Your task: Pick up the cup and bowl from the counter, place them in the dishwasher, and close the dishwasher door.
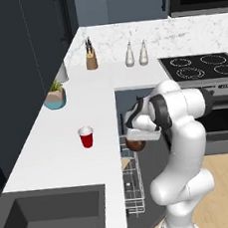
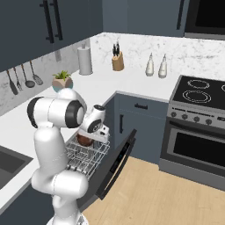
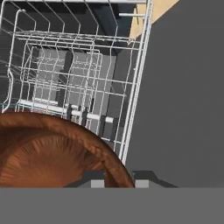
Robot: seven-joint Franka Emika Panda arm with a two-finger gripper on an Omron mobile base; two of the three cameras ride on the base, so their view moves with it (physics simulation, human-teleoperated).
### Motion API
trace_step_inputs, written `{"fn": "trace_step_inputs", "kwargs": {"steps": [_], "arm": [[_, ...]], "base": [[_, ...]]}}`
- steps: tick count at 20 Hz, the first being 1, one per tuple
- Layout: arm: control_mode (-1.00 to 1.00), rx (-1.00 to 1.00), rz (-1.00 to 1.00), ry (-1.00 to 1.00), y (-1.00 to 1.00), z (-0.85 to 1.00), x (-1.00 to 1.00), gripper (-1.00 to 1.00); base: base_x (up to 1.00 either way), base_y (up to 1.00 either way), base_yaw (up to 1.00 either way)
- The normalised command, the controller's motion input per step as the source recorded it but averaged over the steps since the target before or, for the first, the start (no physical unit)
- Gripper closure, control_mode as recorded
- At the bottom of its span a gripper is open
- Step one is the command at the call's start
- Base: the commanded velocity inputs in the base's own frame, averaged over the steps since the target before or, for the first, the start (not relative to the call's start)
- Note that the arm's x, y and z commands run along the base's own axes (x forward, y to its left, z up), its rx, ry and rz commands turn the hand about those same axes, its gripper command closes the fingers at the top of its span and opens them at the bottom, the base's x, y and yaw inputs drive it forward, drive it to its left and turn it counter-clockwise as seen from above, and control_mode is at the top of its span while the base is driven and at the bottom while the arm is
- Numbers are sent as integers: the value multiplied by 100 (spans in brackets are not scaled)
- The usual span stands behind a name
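The tool [image 1: 139,139] grasps the bowl [image 1: 136,144] by its rim and holds it above the rack [image 2: 85,154] of the dishwasher [image 2: 112,169]. In the hand view the rim of the bowl passes between the two finger tips at 6 o'clock, and the brown bowl lies toward 8 o'clock of that picture. The rack, drawn out over the lowered door [image 2: 115,165], lies beneath and beyond it.

The cup [image 1: 86,137] stands upright on the bench [image 1: 51,158], well apart from the arm, at 9 o'clock from the tool in the left base view.

Step in hand, as judged: setting the bowl into the rack.
1. Lower the bowl straight down until its base rests on the wires. Do not release it from height; a round bowl is likely to roll or tip against the tines.
2. Keep the bowl inside the side rail of the rack. In the hand view that rail runs close by the tool, so a drift toward the door side may seat the bowl on the rail.
3. Release only when the bowl is borne by the rack.
4. Withdraw upward, clear of the wires, before swinging to the cup.

The door remains to be shut after the cup is loaded.

Markings: no brand, label or writing can be read on the bowl, cup, rack or door.
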Motion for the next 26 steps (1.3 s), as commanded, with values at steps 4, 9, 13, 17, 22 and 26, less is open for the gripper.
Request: {"fn": "trace_step_inputs", "kwargs": {"steps": [4, 9, 13, 17, 22, 26], "arm": [[-100, 10, 34, -3, -15, -35, 32, 100], [-100, 0, 26, -6, -6, -14, 24, 100], [-100, -1, 6, 0, 17, -29, 65, 100], [-100, 0, 9, -8, 17, -27, 51, 100], [-100, 4, 17, -14, 7, -33, 37, 100], [-100, 12, 24, -11, 14, -53, 31, 100]], "base": [[0, 0, 0], [0, 0, 0], [0, 0, 0], [0, 0, 0], [0, 0, 0], [0, 0, 0]]}}
